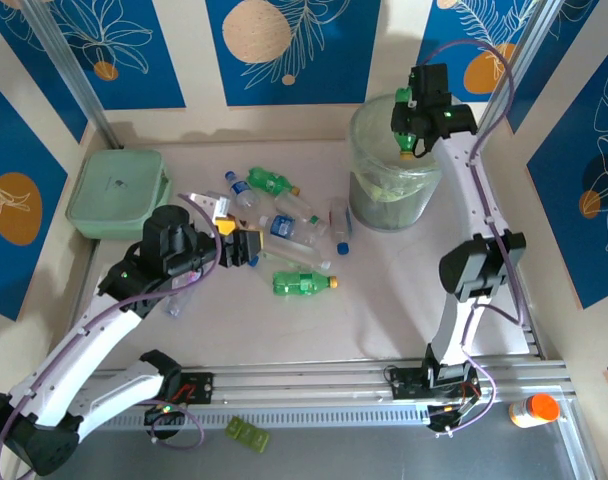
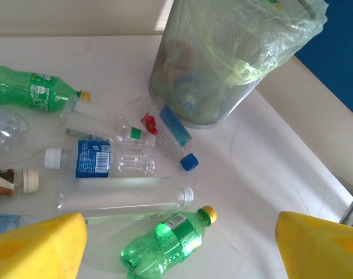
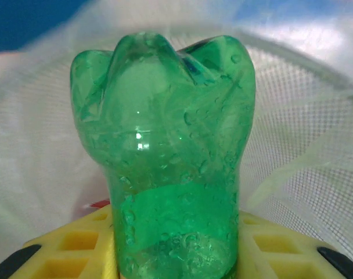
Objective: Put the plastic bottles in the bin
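top external: pale table (image 1: 384,290), blue floral walls (image 1: 124,50)

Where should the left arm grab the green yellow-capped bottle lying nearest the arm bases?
Grip the green bottle across its labelled middle, from straight above, jaws crossing its long axis. It lies flat on its side at the pile's near edge, and the left gripper stands open nearby.

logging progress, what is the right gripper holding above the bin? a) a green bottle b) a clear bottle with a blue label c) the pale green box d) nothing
A: the right wrist view shows a green bottle clamped in the right gripper, with the mesh wall of the bin behind it.
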You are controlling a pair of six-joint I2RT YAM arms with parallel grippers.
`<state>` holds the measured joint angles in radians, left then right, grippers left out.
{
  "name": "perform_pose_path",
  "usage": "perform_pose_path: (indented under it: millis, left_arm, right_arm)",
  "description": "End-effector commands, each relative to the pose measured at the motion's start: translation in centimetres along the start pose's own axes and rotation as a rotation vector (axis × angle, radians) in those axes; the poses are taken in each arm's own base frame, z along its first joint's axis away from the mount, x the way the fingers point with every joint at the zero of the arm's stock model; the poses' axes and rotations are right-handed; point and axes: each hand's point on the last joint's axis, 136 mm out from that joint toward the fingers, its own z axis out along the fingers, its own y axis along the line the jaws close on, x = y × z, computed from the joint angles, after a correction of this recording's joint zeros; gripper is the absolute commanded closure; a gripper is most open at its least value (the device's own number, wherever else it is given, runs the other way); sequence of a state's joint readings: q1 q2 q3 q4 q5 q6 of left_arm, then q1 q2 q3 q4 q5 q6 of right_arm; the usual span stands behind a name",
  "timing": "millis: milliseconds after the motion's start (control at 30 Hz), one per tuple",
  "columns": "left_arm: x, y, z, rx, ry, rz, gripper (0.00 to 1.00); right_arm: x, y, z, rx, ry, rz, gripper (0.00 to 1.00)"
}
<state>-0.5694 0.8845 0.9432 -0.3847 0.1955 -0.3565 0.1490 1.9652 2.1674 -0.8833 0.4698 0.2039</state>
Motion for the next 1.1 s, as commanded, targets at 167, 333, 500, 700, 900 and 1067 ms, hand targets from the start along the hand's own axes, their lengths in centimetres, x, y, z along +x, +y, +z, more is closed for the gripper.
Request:
perform_pose_path:
  millis: [167,333,500,700,900,1067]
  left_arm:
    - [-0.5,-0.5,-0.7,-0.012,-0.038,0.064,0.16]
    - [-0.5,-0.1,-0.9,-0.042,-0.043,0.074,0.15]
    - [-0.6,0.5,-1.1,-0.079,-0.049,0.078,0.15]
    - [-0.7,0.9,-1.1,-0.101,-0.051,0.08,0.14]
    - [-0.7,1.4,-1.2,-0.128,-0.053,0.082,0.12]
    - [-0.8,1.8,-1.3,-0.155,-0.059,0.07,0.11]
  right_arm:
    - [3.6,-0.7,3.9,0.069,0.142,-0.055,0.67]
    - [5.8,-2.0,6.7,0.178,0.251,-0.089,0.65]
    - [7.0,-1.5,8.0,0.17,0.29,-0.091,0.54]
    - [7.3,-0.3,8.1,0.131,0.299,-0.097,0.34]
    - [5.5,-0.8,6.3,0.139,0.249,-0.074,0.25]
    - [3.3,-0.6,3.5,0.11,0.179,-0.049,0.23]
